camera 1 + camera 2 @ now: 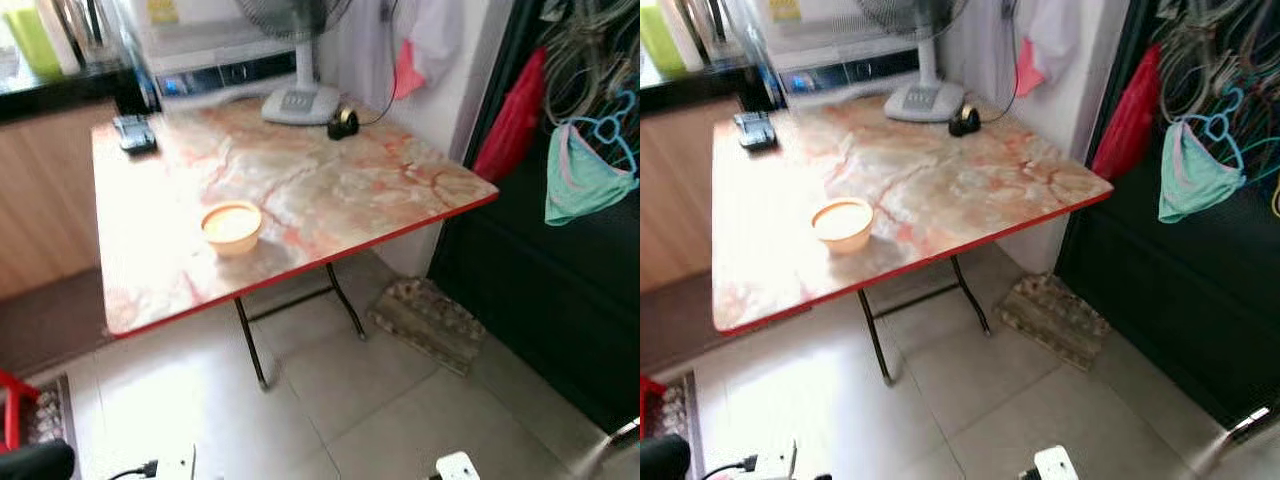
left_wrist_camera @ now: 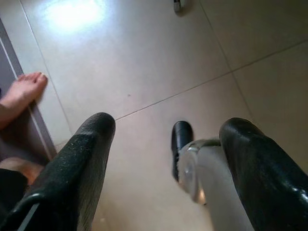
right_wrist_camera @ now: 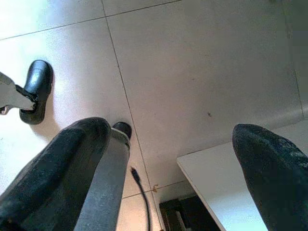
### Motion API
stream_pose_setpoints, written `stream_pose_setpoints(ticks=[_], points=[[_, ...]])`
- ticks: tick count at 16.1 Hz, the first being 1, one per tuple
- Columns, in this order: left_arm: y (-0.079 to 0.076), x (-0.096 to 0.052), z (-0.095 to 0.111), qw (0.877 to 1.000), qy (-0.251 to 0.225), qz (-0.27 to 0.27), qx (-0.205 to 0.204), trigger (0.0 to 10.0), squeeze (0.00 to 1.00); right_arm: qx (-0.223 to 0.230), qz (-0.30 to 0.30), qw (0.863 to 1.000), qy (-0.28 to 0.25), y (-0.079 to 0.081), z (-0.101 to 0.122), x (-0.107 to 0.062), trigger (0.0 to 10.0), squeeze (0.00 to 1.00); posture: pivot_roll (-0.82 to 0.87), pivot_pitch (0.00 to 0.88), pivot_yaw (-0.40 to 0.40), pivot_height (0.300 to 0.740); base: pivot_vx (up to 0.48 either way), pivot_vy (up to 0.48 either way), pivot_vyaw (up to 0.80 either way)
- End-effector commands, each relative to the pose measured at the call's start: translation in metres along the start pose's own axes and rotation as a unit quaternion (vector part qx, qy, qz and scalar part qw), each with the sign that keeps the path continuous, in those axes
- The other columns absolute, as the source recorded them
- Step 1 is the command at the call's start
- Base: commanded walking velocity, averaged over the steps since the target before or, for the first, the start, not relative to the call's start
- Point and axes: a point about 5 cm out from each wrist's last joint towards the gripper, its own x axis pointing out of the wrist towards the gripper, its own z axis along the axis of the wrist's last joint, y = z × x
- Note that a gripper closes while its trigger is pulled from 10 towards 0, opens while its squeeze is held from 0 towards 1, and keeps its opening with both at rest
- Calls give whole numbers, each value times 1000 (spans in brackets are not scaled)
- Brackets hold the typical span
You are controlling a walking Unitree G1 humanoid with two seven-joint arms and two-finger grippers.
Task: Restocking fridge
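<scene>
My left gripper [image 2: 163, 159] and right gripper [image 3: 178, 168] both spread, empty, hanging over pale tiled floor [image 2: 159, 57]. Small round cream bowl [image 1: 232, 226] on marble-patterned red-edged surface [image 1: 330, 190], well ahead, above both.

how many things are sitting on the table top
4: a yellow bowl near the front edge, a dark device at the back left, a fan base and a tape dispenser at the back.

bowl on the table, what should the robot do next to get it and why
Probably step closer to the table first: the bowl sits close to the near red edge, but both grippers, left and right, hang open over floor tiles.
</scene>
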Motion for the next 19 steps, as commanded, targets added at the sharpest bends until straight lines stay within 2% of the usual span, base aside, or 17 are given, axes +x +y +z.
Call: stream_pose_setpoints(ticks=[1, 2, 3, 6, 8, 12, 15, 16, 19], points=[[-1, 6, 53, 993, -118, 19, 10, 10000, 0, -3, 1, 1000, -5, 1, 1, 0, 10000, 0, -49, 0, 2, 740, 0, 0, 0], [0, 5, 91, 979, -201, 32, 19, 10000, 0, -2, 0, 1000, -12, 1, 2, 0, 10000, 0, -47, 0, 5, 740, 0, 0, 0], [-2, 2, 101, 972, -232, 32, 27, 10000, 0, -6, -3, 1000, -11, 0, 2, 0, 10000, 0, -45, 0, 5, 740, 0, 0, 800], [-7, -3, 120, 958, -285, 27, 26, 10000, 0, -2, -2, 1000, -9, 1, 0, 0, 10000, 0, -50, 0, 10, 740, 0, 0, 800], [-11, -8, 134, 947, -319, 12, 41, 10000, 0, 6, 1, 1000, -6, 1, -1, 0, 10000, 0, -42, 0, 8, 740, 0, 0, 0], [-21, -17, 143, 934, -355, -1, 45, 10000, 0, -6, 6, 1000, -6, 1, -1, 0, 10000, 0, -39, 0, 0, 740, 0, 0, 0], [-33, -37, 164, 898, -430, -18, 92, 10000, 0, -8, 6, 1000, -6, -1, 0, 0, 10000, 0, -30, 0, -5, 740, 0, 0, 0], [-40, -47, 176, 883, -459, -28, 98, 10000, 0, -9, 6, 1000, -6, -1, 0, 0, 10000, 0, -26, 0, -8, 740, 0, 0, 0], [-47, -68, 200, 852, -513, -36, 101, 10000, 0, -11, 5, 1000, -8, -1, 0, 0, 10000, 0, -31, 0, -6, 740, 0, 0, 0]])
